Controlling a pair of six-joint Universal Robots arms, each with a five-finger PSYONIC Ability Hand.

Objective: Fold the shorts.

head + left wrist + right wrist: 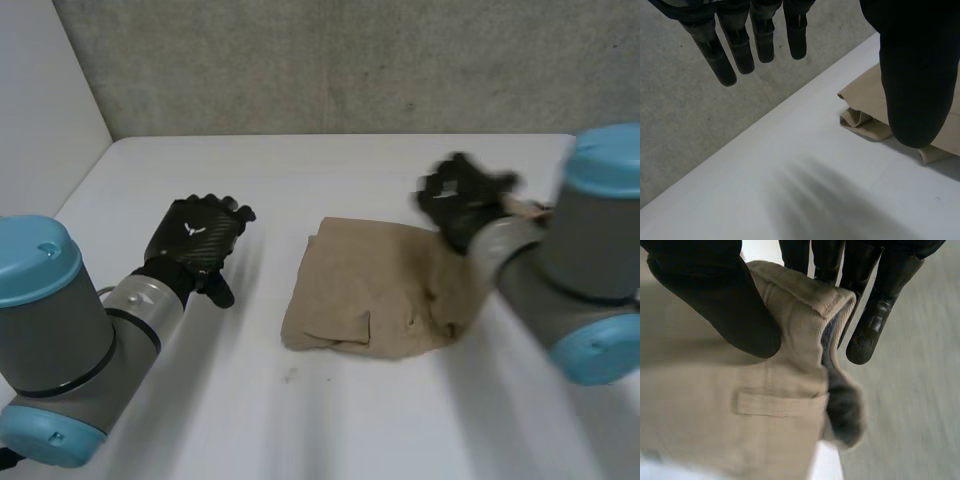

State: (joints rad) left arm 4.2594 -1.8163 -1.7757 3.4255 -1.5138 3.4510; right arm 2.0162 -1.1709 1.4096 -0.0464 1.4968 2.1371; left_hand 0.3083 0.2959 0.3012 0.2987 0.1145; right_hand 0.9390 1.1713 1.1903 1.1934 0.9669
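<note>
Slippage is the main worry, and the causes can be traced across the tabletop (330,430) from its left edge to its right. Toward the left edge the left robot hand (200,232) hovers with fingers straight and relaxed, holding nothing and well apart from the cloth. Should it do nothing, no weight pins that side of the garment. A pull from the other side would then likely drag the whole bundle rather than turn one layer over. The shorts (365,285), tan, lie about the middle of the tabletop, a little toward its right edge. They are already doubled and rumpled, with a loose fold along their left side, and that slack could bunch and skew the next fold so the edges fail to meet. At the corner of the shorts nearest the tabletop's far right corner, the right robot hand (462,200) pinches the waistband (805,290) between thumb (725,315) and fingers (867,335). A belt loop (780,404) sits just past the thumb tip. The pinch takes only a narrow bite of thick ribbed cloth, so the band might slide out under load, or the lift might carry more layers than intended. Counted: one tabletop, two robot hands (one empty, one gripping), one pair of shorts, one belt loop in sight.
</note>
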